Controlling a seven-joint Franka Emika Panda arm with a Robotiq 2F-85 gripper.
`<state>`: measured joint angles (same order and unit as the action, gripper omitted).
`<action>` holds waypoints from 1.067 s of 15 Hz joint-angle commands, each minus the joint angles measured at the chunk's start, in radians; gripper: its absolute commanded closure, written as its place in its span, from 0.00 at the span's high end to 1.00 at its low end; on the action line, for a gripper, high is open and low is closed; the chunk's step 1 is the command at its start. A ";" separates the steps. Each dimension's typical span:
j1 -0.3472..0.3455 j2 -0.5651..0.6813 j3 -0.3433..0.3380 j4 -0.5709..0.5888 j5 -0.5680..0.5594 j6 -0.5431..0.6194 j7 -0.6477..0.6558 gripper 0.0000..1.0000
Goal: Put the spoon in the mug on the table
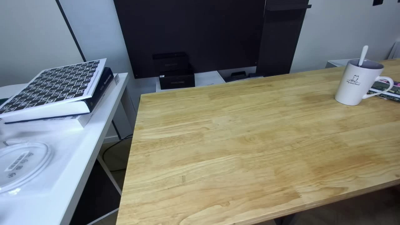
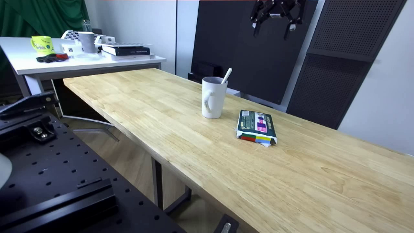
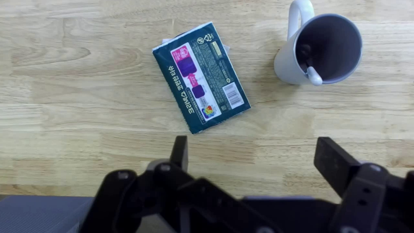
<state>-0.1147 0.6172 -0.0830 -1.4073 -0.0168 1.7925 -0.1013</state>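
Spoon [image 1: 363, 56]: in the mug [image 1: 358, 84], lower part down inside, handle rising past the rim and leaning at it
Spoon's look: smooth white handle, slim, rounded at its tip; in the wrist view a thinner dark neck leads from it to a dim rounded shape in the mug's shadow, hard to make out
Mug's look: tall, white outside and grey within, slightly wider at the rim than at the base, upright, with a looped side handle and a small dark drawing above lettering too small to read
Table [image 1: 237, 150]: light-brown wood with a strip grain, directly under the mug
Gripper [image 2: 271, 33]: black, its two fingers spread wide, free of the spoon; raised higher than the mug and well apart from it
Packet [image 3: 201, 77]: dark green with a barcode and pink and purple pictures, lying flat near the mug
White desk [image 2: 26, 55]: well apart from the mug, bearing stacked books [image 2: 127, 50] and a yellow-green cup [image 2: 42, 44]
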 commanded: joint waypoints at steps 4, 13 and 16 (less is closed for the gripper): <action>-0.010 0.104 0.039 0.095 0.031 -0.039 -0.006 1.00; 0.003 0.117 0.050 0.040 0.034 0.003 -0.007 1.00; 0.013 0.116 0.052 0.020 0.020 0.004 -0.018 1.00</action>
<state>-0.1090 0.7336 -0.0340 -1.3749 0.0151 1.7917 -0.1136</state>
